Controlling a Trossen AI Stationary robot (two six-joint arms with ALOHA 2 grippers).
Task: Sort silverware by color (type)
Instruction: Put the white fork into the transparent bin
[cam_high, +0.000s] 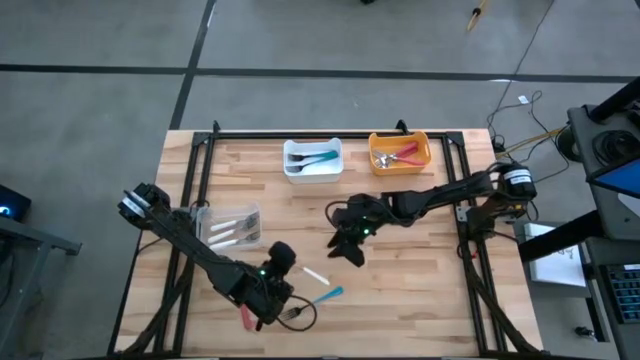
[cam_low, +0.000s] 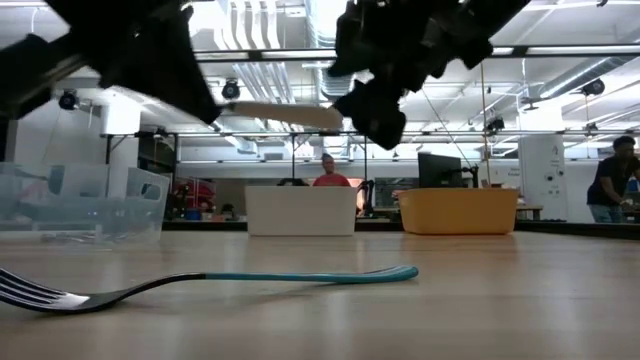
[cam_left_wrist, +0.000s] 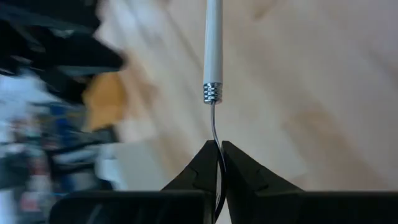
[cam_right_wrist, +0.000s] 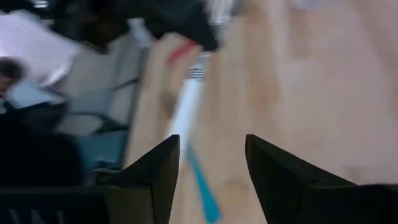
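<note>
— Teal-handled fork (cam_low: 250, 279) lies nearest, flat on the counter (cam_high: 420, 260).
— And the left hand (cam_left_wrist: 217, 149)?
— Clenched on a white-handled utensil (cam_left_wrist: 213, 43), lifted at the near left. Next, I'd judge: pass it to the right hand. Right hand (cam_right_wrist: 211, 168) nears the left over mid-counter, fingers spread.

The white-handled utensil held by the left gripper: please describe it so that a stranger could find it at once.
Look at the near edge of the wooden table, where the left gripper is shut. It pinches the thin metal neck of the white-handled utensil, lifted off the wood. The teal-handled fork beside it lies flat and loose.
</note>
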